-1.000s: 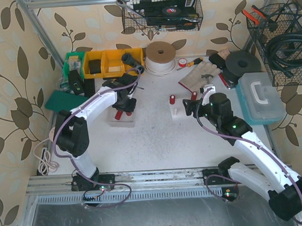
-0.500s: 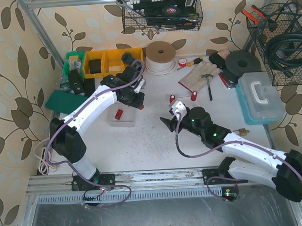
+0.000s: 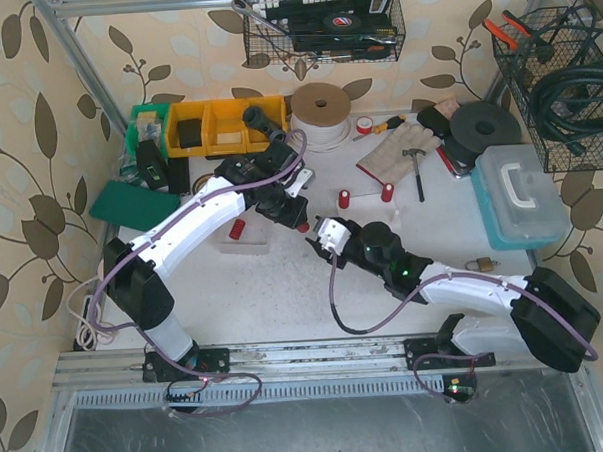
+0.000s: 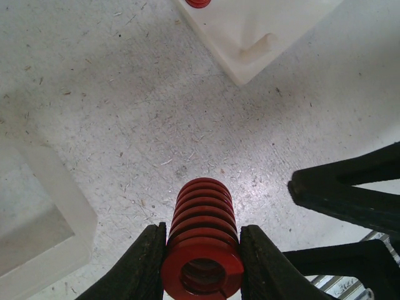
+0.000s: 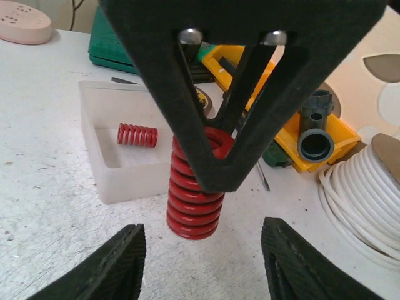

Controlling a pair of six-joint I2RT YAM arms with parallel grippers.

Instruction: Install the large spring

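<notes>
The left jaws clamp the large red coil spring (image 4: 201, 237) by its upper coils, upright above the grey speckled table (image 4: 94, 94). The right jaws stand apart just short of its lower end, touching nothing. A clean handover probably needs them to close squarely on the lower coils before the left releases. The clear plastic tray (image 5: 125, 181) holds one small red spring (image 5: 137, 135); the yellow bin (image 5: 344, 139) holds a grey pipe fitting (image 5: 315, 145).

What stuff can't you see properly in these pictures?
- Right wrist view: the top of the big red coil spring is hidden behind the left gripper.
- Left wrist view: a red part on the white plastic block is cut off by the top edge.
- Top view: the spring is almost covered where the left gripper meets the right gripper.
</notes>
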